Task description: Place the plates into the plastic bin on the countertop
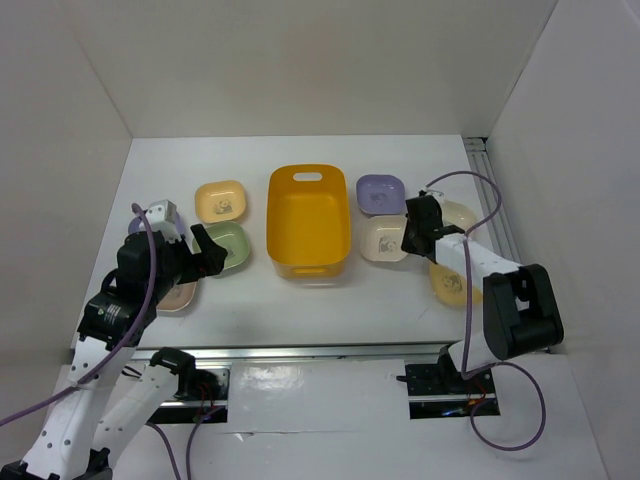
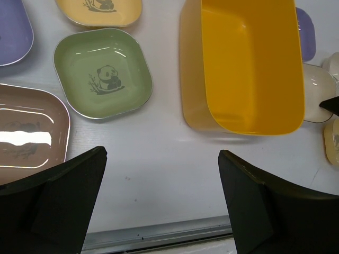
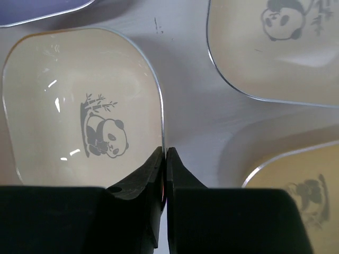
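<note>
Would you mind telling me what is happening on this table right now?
Two robot arms are moving small panda plates off the countertop into the orange bin, which holds nothing yet. The right gripper has its fingers pinched on the rim of the cream plate, just right of the bin. The left gripper hangs open above the countertop near the green plate, holding nothing. The rest lie on both sides of the bin.

Soft even light, sharp views, glare on the pink plate.
</note>
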You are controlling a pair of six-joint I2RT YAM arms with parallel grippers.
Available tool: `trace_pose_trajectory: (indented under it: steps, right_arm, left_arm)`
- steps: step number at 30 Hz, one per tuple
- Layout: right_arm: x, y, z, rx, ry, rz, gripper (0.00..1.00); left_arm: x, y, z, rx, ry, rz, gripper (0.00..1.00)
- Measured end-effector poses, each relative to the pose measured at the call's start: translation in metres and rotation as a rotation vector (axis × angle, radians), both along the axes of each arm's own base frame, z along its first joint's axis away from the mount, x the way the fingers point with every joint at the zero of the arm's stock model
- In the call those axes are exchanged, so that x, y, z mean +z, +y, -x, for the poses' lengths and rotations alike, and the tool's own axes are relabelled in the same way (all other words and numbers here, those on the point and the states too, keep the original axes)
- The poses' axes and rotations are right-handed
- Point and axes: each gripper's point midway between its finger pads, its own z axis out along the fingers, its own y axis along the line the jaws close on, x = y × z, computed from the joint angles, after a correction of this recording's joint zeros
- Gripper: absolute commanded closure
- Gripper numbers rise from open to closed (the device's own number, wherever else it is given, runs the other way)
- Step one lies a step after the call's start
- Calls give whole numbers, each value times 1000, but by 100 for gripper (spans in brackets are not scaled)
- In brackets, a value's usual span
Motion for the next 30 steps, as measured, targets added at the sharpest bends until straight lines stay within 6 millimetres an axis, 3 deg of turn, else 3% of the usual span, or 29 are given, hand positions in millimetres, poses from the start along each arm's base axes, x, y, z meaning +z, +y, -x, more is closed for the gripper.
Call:
trace_pose_trajectory:
  steps: [5,9,13,17,22,26,30]
  right_arm:
    - [39,-8,8,-49,-24,102,100]
    - [100,-15,-1,-137,-137,205,100]
    - [155,-7,-17,-184,-270,227,100]
    - [192,19,-25,-148,-360,194,100]
    - [232,73,-48,-40,-439,102,100]
    - [225,112,-72,29,-422,65,100]
    - [188,145,-99,82,-344,53,100]
  left_arm:
    - [0,0,0,2,1,-1,0]
    - [0,2,-1,9,0,-4,0]
    - [0,3,-1,17,-3,-9,0]
    - [-1,4,-2,24,0,-13,0]
    - [-8,5,-6,33,32,-27,0]
    - [-11,5,-8,34,45,-31,0]
    - [-11,5,-8,34,44,-31,0]
